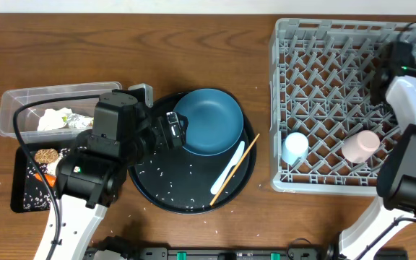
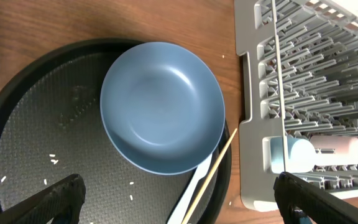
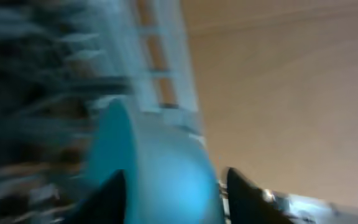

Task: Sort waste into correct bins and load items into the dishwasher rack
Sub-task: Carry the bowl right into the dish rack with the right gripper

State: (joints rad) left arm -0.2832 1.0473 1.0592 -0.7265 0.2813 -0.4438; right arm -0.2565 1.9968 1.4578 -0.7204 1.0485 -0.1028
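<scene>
Now the left gripper hangs spread wide beside the large dark blue plate, which lies at the round black tray's far edge. I would pinch the nearest rim and lift clear of the thin wooden chopstick. The right gripper's blurred fingers stand apart.

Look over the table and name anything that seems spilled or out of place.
White rice grains lie scattered across the round black tray beside the blue plate. The chopstick pokes out over the tray's rim.
</scene>
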